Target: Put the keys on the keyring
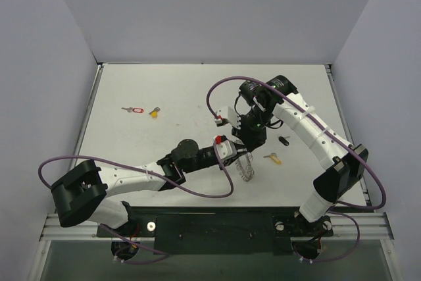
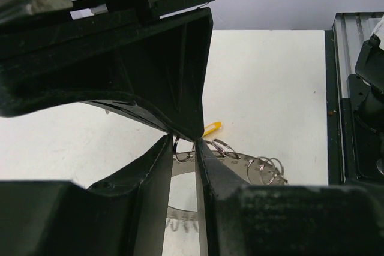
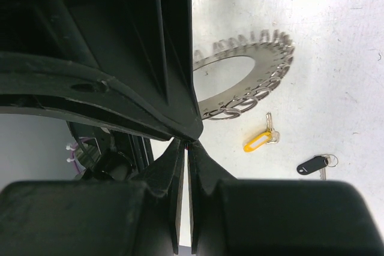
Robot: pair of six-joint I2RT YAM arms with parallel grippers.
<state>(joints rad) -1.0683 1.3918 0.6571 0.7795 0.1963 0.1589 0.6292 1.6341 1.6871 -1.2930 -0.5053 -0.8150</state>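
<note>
Near the middle of the white table, as the top camera saw it, the keyring hung in the air, a narrow upright band of silvery coiled wire. The left gripper met it from the left and the right gripper from the far side, both at its upper part. A yellow-tagged key lay just to its right, and a black-tagged key sat a little farther back. A red-tagged key and a yellow-headed key lay near each other, well apart from the ring at the far left.

From the left wrist, the left gripper had its fingers a narrow way apart around part of the keyring. One wire loop sat between the tips, and more loops ran off to the right as overlapping silver circles. The right gripper's dark finger pointed down at the same spot. The yellow-tagged key showed just behind.

From the right wrist, the right gripper had its fingers pressed together; whether any wire was pinched between them could not be told. The keyring spread to the right from behind the upper finger as a flat silvery ring with a scalloped edge of small loops. Below it on the table lay the yellow-tagged key and, beside that, the black-tagged key.
</note>
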